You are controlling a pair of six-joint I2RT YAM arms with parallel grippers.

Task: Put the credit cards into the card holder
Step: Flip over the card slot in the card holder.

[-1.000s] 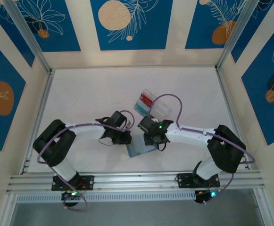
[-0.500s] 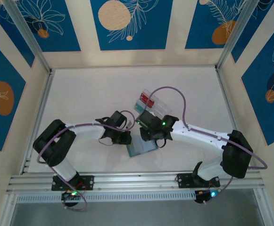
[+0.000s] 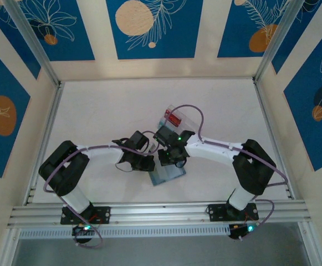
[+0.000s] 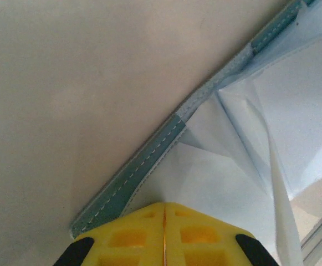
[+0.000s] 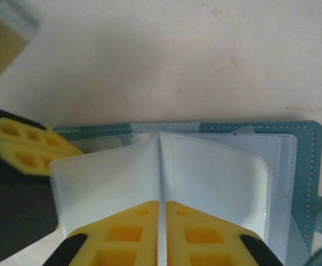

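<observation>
while left gripper (image 4: 164, 208) closed at card holder (image 5: 308, 160) — right gripper (image 5: 162, 206) moves over sleeves

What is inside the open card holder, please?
Inside the card holder lie clear plastic sleeves, below the part-open jaws of the right gripper. The visible sleeves look empty; what lies under the gripper is covered.

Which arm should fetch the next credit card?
Right, probably: the clear tray with a red card lies just beyond the right gripper; the left gripper pinches the card holder.
</observation>
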